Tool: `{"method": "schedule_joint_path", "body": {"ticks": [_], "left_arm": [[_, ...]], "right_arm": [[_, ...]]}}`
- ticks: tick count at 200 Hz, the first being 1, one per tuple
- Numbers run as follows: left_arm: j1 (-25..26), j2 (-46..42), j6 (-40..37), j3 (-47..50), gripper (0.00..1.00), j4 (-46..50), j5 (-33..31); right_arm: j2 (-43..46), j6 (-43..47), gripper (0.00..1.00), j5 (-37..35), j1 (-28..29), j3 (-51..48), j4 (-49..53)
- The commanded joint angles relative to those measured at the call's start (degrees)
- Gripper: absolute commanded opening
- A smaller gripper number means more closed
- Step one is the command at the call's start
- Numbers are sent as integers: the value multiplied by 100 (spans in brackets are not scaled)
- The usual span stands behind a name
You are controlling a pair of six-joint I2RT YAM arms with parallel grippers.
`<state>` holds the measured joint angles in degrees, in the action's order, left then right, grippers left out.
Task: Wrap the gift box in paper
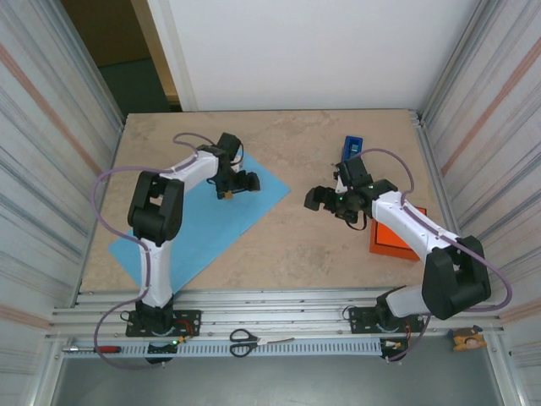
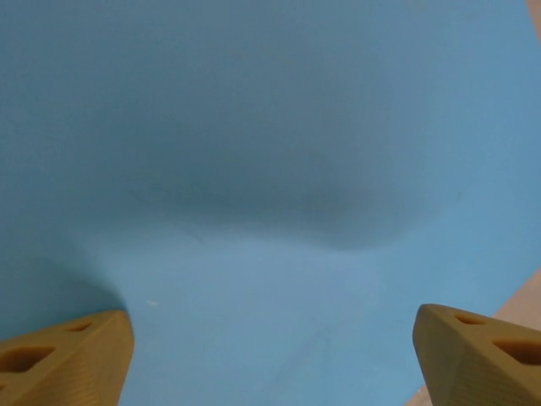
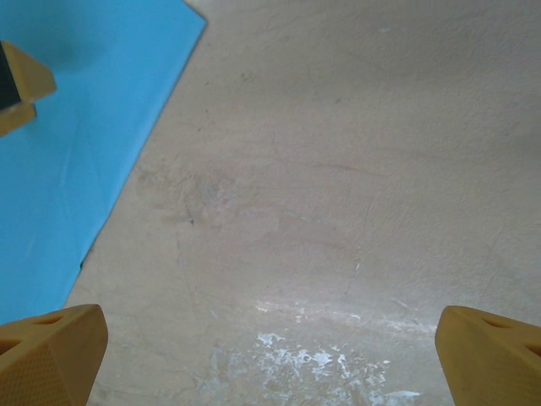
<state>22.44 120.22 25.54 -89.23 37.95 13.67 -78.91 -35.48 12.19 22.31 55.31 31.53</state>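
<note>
Overhead, the released left gripper (image 1: pixel 239 186) is hovering over the paper (image 1: pixel 203 228), the gift box (image 1: pixel 389 243) lying well apart beneath the right arm (image 1: pixel 414 224); at the left wrist, it should be seeking an edge, not flat sheet; at the right wrist, the right gripper (image 3: pixel 270 355) is gaping empty over the table (image 3: pixel 355 169).

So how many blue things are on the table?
2. A large thin light blue paper sheet lies on the left, and a small dark blue tape dispenser stands far back on the right. More could be hidden.
</note>
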Motion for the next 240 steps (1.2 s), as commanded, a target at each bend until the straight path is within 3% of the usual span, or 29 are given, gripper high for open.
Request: {"method": "schedule_joint_path", "body": {"ticks": [1,29,77,107,128,149,184,211,240], "left_arm": [[362,64,-508,76,86,390,84],[905,-189,-1130,467,86,383,306],[2279,-467,-2162,758,86,433,794],[2714,-1090,-1802,737,88,235,441],[2476,-1924,-1099,1121,88,-284,232],[1989,-2801,-375,2001,88,-741,8],[592,-3814,409,3594,86,-1075,310],[-295,-4216,461,4260,86,-1185,489],[-495,-3879,303,4255,86,-1156,472]], "right_arm": [[452,-75,98,-436,-186,-27,47],[1007,-286,98,-552,-660,-335,-13],[1619,-340,98,365,-1446,-755,-237],[1471,-455,98,1246,-1441,-921,-529],[1240,-653,100,1460,-1329,-1053,-757],[915,-784,94,1550,-861,-1072,-1051],[-6,-954,85,1469,243,-779,-1374],[-902,-1087,77,1334,787,-369,-1407],[-1514,-1130,74,1167,830,-180,-1334]]}}
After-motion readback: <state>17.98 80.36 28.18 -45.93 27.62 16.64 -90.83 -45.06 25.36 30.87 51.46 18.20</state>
